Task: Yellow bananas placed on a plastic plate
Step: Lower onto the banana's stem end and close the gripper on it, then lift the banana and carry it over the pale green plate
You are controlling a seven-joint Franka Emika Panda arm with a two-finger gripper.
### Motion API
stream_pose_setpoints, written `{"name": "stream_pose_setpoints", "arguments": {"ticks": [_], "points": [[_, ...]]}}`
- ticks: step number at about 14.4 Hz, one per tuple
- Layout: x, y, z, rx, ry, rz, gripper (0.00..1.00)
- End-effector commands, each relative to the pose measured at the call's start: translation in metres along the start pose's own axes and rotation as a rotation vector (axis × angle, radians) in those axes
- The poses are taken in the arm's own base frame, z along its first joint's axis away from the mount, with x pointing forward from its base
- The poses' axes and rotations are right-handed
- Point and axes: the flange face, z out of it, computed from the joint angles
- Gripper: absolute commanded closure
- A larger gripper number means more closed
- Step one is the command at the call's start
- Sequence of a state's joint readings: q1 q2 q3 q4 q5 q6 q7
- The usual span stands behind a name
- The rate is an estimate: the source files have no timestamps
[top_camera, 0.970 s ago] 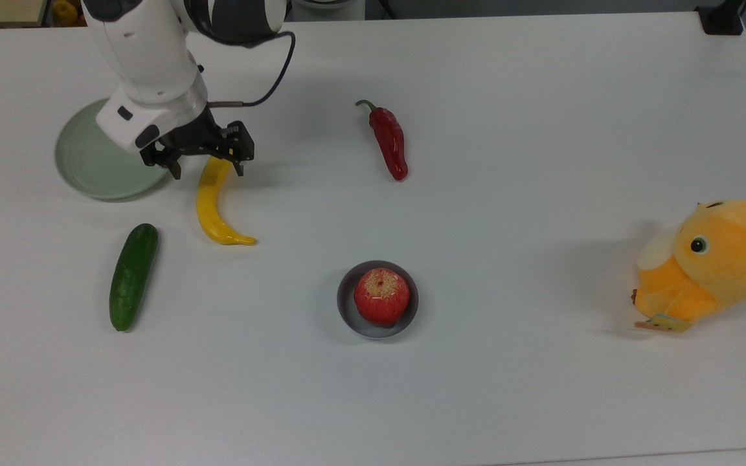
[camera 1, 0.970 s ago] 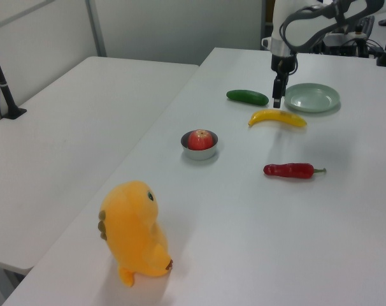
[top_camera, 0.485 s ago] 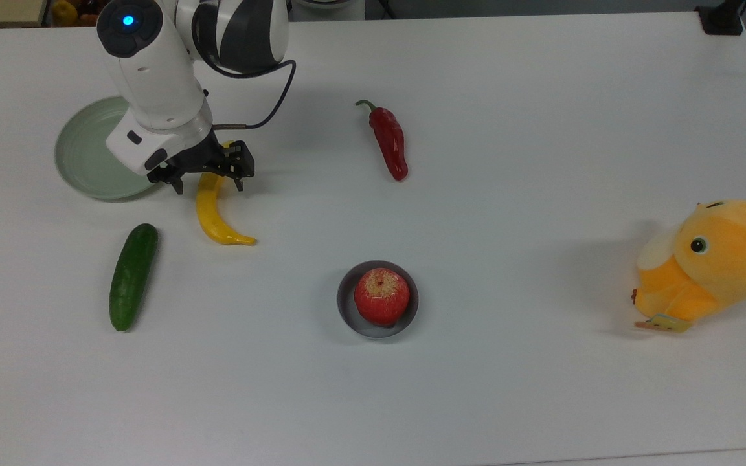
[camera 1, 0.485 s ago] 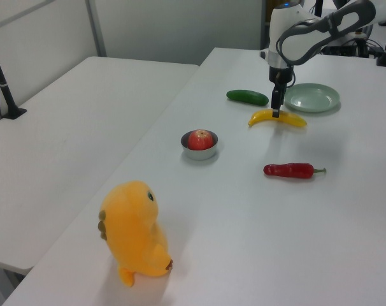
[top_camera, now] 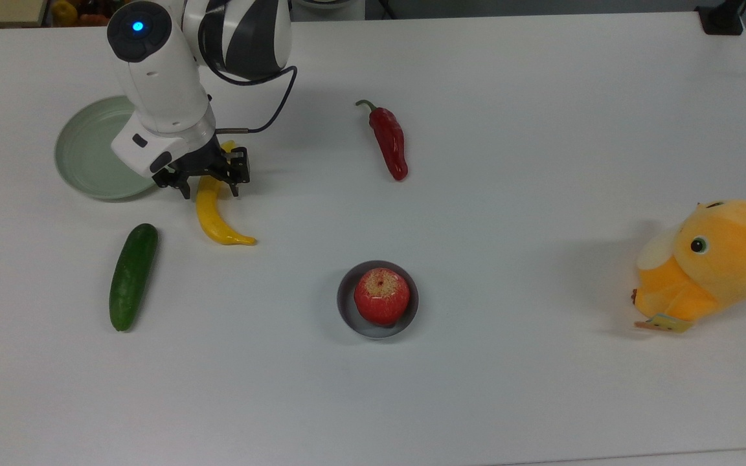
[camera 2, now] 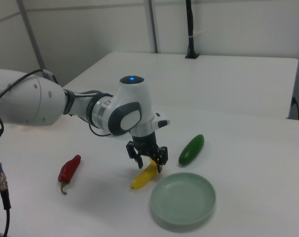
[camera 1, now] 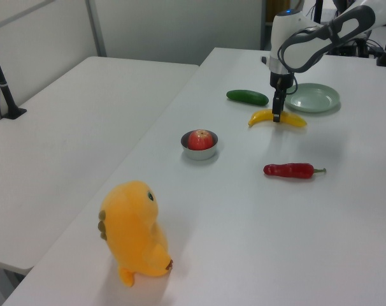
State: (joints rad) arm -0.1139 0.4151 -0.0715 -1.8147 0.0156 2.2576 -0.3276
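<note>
The yellow banana lies flat on the white table, just to the right of the pale green plastic plate in the top view. My gripper is low over the banana's upper half. It is open, with one finger on each side of the fruit. In the left view the gripper comes down onto the banana in front of the plate. The right view shows the gripper straddling the banana beside the plate, which holds nothing.
A dark green cucumber lies below the plate in the top view. A red apple sits in a small grey dish mid-table. A red chili lies further right, and an orange plush toy sits near the right edge.
The gripper has come down and shifted a little along the banana, so its open fingers now straddle it closer to the table. The banana has not moved.
</note>
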Motion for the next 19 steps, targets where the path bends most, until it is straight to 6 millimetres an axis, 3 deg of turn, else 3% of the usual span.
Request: {"name": "stream_pose_setpoints", "arguments": {"ticks": [1, 4, 7, 13, 16, 19], "points": [[-0.004, 0.000, 0.002, -0.016, 0.011, -0.024, 0.52], [-0.004, 0.001, 0.002, -0.014, 0.011, -0.022, 0.68], [-0.007, 0.001, 0.005, -0.013, 0.003, -0.022, 0.99], [-0.008, 0.002, -0.006, -0.011, 0.004, -0.019, 1.00], [-0.010, 0.001, -0.025, -0.008, 0.007, -0.016, 1.00], [-0.015, 0.000, -0.060, -0.002, 0.015, -0.011, 1.00]]}}
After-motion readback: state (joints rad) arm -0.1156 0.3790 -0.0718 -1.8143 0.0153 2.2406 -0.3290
